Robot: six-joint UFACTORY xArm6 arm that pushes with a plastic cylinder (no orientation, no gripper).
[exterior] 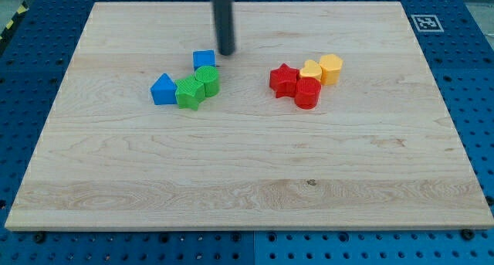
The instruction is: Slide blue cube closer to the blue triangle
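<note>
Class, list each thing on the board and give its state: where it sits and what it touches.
my tip: just right of the blue cube, top side.
blue cube: against the green cluster's top.
blue triangle: left of green star.
green star: touching green cylinder.
green cylinder: below blue cube.
red star, red cylinder, yellow heart, yellow hexagon: clustered right.

Between the small blue plastic cube [204, 59] and the blue plastic triangle block [163, 90] the direct line is partly blocked: two green ridged plastic blocks [198, 87] sit below the cube, just right of the triangle. My tip [226, 53] stands just right of the cube. The light wooden board [231, 188] lies bare left of the cube and above the triangle.
</note>
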